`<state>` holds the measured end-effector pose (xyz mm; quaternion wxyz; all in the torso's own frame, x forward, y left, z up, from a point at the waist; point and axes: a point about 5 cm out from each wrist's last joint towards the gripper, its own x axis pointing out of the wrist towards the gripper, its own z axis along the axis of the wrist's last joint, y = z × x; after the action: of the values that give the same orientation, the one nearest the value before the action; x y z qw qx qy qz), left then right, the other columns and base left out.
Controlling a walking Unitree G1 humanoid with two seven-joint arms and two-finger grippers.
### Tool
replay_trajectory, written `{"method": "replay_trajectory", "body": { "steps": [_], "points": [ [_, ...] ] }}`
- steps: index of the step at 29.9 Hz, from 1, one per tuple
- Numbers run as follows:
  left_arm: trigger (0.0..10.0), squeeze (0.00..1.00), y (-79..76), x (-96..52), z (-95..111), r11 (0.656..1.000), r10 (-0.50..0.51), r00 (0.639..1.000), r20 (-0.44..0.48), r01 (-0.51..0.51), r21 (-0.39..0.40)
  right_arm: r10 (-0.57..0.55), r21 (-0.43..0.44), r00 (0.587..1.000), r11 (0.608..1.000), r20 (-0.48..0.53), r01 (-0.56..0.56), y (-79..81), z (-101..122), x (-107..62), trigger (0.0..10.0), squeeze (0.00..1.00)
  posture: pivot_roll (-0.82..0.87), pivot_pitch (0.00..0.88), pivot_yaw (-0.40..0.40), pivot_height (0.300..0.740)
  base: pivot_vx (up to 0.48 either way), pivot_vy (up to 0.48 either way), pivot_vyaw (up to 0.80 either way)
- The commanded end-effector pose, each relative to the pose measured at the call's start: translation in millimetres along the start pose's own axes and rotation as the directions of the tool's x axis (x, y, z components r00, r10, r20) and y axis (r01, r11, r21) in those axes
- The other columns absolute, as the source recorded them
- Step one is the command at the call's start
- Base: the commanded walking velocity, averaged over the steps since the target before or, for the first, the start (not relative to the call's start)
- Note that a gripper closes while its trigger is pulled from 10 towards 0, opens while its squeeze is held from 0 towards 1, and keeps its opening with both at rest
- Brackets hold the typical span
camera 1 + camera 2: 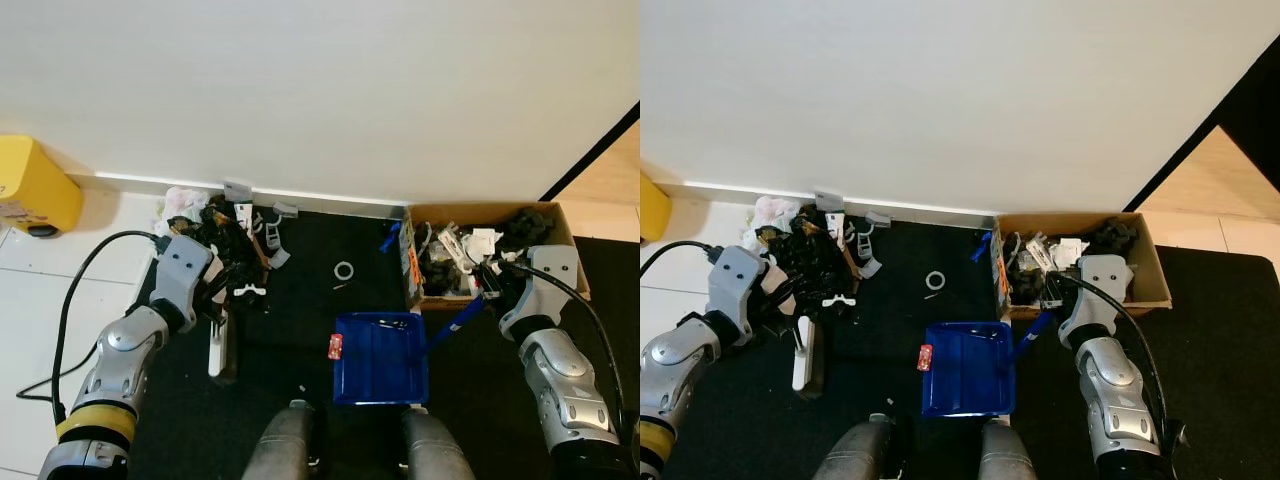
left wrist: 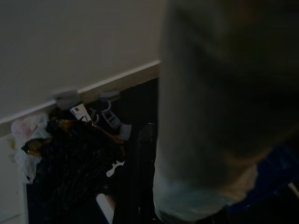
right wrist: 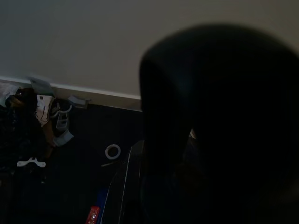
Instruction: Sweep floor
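A white hand brush (image 1: pixel 216 345) hangs down onto the black mat, with my left gripper (image 1: pixel 213 292) shut on its top end. Just beyond it, against the wall, lies a pile of dark and white rubbish (image 1: pixel 225 240). A blue dustpan (image 1: pixel 380 358) lies flat on the mat in front of my legs. Its blue handle (image 1: pixel 458 321) runs up to the right into my right gripper (image 1: pixel 486 293), which is shut on it. A small red scrap (image 1: pixel 335 346) sits at the pan's left edge. Between the pile and the pan lies a white ring (image 1: pixel 344 270).
An open cardboard box (image 1: pixel 562 226) full of odds and ends stands at the right, against the wall. A yellow container (image 1: pixel 32 186) sits on the white tiles at the far left. A black cable (image 1: pixel 70 300) loops beside my left arm. My legs (image 1: pixel 290 442) show at the bottom.
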<state>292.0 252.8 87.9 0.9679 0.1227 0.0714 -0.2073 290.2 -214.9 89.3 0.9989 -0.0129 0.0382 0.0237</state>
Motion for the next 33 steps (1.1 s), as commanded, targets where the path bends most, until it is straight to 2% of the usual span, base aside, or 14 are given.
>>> {"method": "replay_trajectory", "body": {
  "steps": [1,2,3,5,8,11,12,14,18,23,27,29,30,33],
  "points": [
    [10.0,0.0,-16.7,-10.2,-37,0.989,0.005,0.993,-0.12,-0.022,-0.144,0.028,0.026,0.995,0.999,-0.091,-0.026,4.5,-21,-6.4,10.0,0.0,0.09,0.323,0.02,0.74,0.0,0.0,0.0],
    [10.0,0.0,-20.5,-9.0,-39,0.984,0.019,0.993,-0.117,-0.039,-0.176,0.029,0.026,0.995,0.999,-0.092,-0.027,4.5,-22,-6.3,10.0,0.0,0.09,0.321,0.016,0.74,0.0,0.0,0.0],
    [10.0,0.0,-20.5,-9.0,-39,0.984,0.019,0.993,-0.117,-0.039,-0.176,0.029,0.026,0.995,0.999,-0.092,-0.027,4.5,-22,-6.3,10.0,0.0,0.09,0.321,0.016,0.74,0.0,0.0,0.0],
    [10.0,0.0,-30.9,-4.5,-40,0.969,0.026,0.995,-0.097,-0.049,-0.241,0.034,0.027,0.995,0.999,-0.091,-0.031,6.4,-22,-5.0,10.0,0.0,0.09,0.319,0.016,0.74,0.0,0.0,0.0],
    [10.0,0.0,-37.0,1.6,-35,0.956,0.031,0.998,-0.06,-0.047,-0.291,0.037,0.029,0.995,0.999,-0.089,-0.035,8.1,-21,-3.6,10.0,0.0,0.09,0.317,0.015,0.74,0.0,0.0,0.0],
    [10.0,0.0,-39.5,4.4,-32,0.95,0.03,0.999,-0.044,-0.042,-0.308,0.039,0.03,0.995,0.999,-0.089,-0.036,8.6,-22,-3.4,10.0,0.0,0.09,0.316,0.016,0.74,0.0,0.0,0.0],
    [10.0,0.0,-45.6,11.9,-21,0.939,0.016,1.0,0.001,-0.015,-0.343,0.045,0.029,0.995,0.999,-0.092,-0.042,9.5,-23,-3.5,10.0,0.0,0.09,0.316,0.018,0.74,0.0,0.0,0.0],
    [10.0,0.0,-52.4,18.7,-10,0.931,-0.009,0.999,0.045,0.025,-0.363,0.047,0.028,0.994,0.999,-0.094,-0.044,9.4,-24,-3.8,10.0,0.0,0.09,0.315,0.02,0.74,0.0,0.0,0.0],
    [10.0,0.0,-64.5,25.2,5,0.921,-0.067,0.994,0.084,0.094,-0.377,0.049,0.025,0.995,0.999,-0.093,-0.047,10.0,-24,-3.5,10.0,0.0,0.09,0.311,0.028,0.74,0.0,0.0,0.0],
    [10.0,0.0,-81.3,27.0,7,0.914,-0.172,0.985,0.033,0.172,-0.368,0.055,0.024,0.995,0.998,-0.086,-0.053,12.7,-24,-2.0,10.0,0.0,0.1,0.305,0.036,0.74,0.0,0.0,0.0],
    [10.0,0.0,-88.2,27.0,5,0.907,-0.196,0.981,0.011,0.185,-0.379,0.056,0.03,0.995,0.998,-0.082,-0.054,14.5,-23,-0.8,10.0,0.0,0.1,0.3,0.039,0.74,0.0,0.0,0.0],
    [10.0,0.0,-95.5,28.1,7,0.885,-0.195,0.981,0.007,0.179,-0.431,0.058,0.035,0.995,0.998,-0.077,-0.056,16.1,-23,0.7,10.0,0.0,0.1,0.296,0.04,0.74,0.0,0.0,0.0],
    [10.0,0.0,-95.5,28.1,7,0.885,-0.195,0.981,0.007,0.179,-0.431,0.058,0.035,0.995,0.998,-0.077,-0.056,16.1,-23,0.7,10.0,0.0,0.1,0.296,0.04,0.74,0.0,0.0,0.0],
    [10.0,0.0,-101.1,30.3,14,0.856,-0.195,0.981,0.016,0.178,-0.485,0.058,0.035,0.995,0.998,-0.076,-0.055,15.8,-23,1.4,10.0,0.0,0.1,0.291,0.04,0.74,0.0,0.0,0.0]
  ]
}}
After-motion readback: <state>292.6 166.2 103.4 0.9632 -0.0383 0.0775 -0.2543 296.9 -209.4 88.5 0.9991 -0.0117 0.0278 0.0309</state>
